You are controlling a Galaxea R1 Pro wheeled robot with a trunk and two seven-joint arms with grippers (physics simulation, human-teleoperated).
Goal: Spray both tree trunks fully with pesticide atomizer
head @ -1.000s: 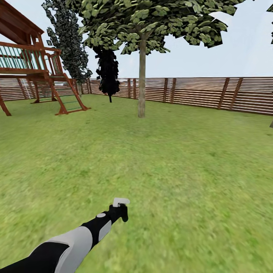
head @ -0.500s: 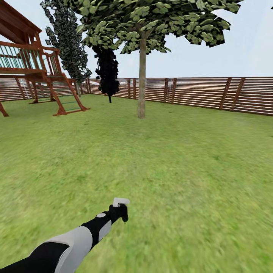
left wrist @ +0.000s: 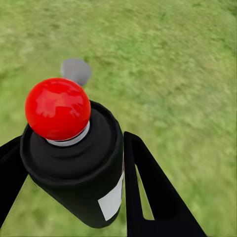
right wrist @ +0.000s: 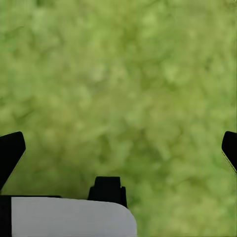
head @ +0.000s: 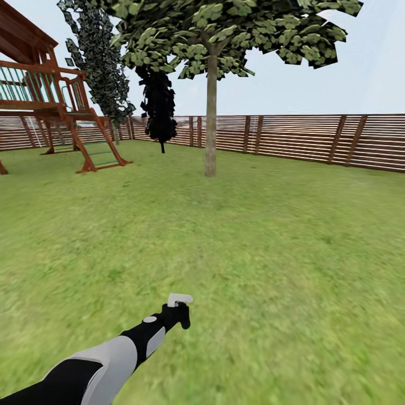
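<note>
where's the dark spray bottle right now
The dark spray bottle with the red ball cap sits clamped in the left tool, low and left of centre in the head view, over the lawn, well short of the grey-brown tree trunk.

The lawn (head: 270, 253) carries a tree trunk (head: 211, 118) near its far fenced edge and a wooden playset (head: 50, 107) towards its far left corner.
</note>
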